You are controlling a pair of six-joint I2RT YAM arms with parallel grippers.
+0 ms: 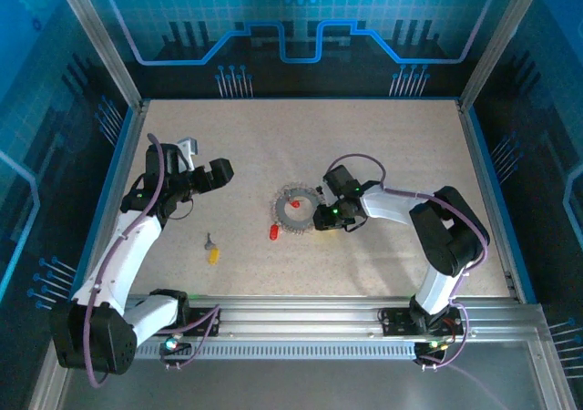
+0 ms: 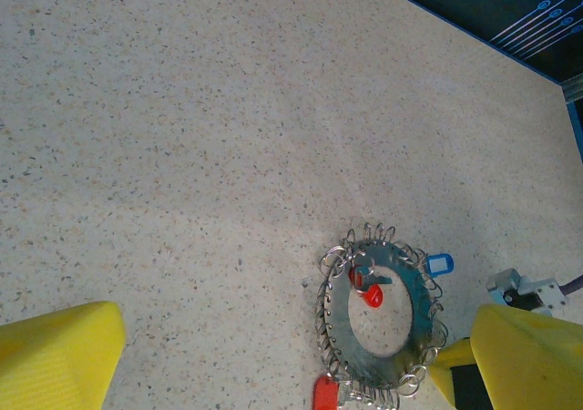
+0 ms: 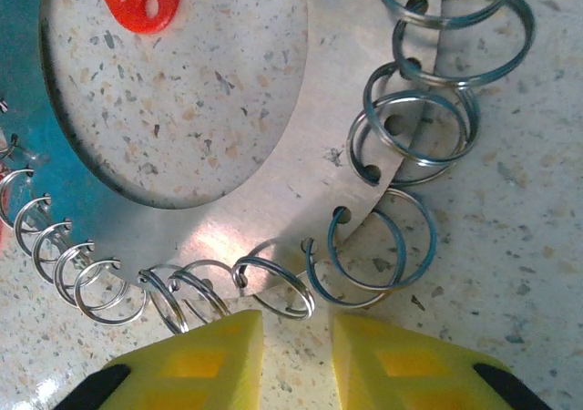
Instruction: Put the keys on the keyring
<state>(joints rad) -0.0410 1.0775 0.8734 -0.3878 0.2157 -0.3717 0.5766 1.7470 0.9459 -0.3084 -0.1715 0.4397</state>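
Note:
The keyring [image 1: 284, 199] is a flat metal ring with several small split rings round its rim, lying mid-table. It also shows in the left wrist view [image 2: 339, 319] and close up in the right wrist view [image 3: 273, 182]. A red key [image 1: 274, 232] lies at its near-left edge [image 2: 325, 394]. Another red key head [image 2: 372, 295] sits inside the hole [image 3: 137, 0], and a blue key [image 2: 439, 264] lies at the rim. The yellow key [image 1: 213, 253] lies apart to the left. My right gripper [image 3: 296, 360] is at the keyring's right rim, jaws narrowly apart over bare table. My left gripper [image 1: 219, 173] hangs wide open, left of the keyring.
The speckled table [image 1: 383, 146] is walled by a metal frame and blue panels. A small white bracket [image 1: 189, 146] is part of the left arm's wrist. The arms' base rail [image 1: 301, 314] runs along the near edge.

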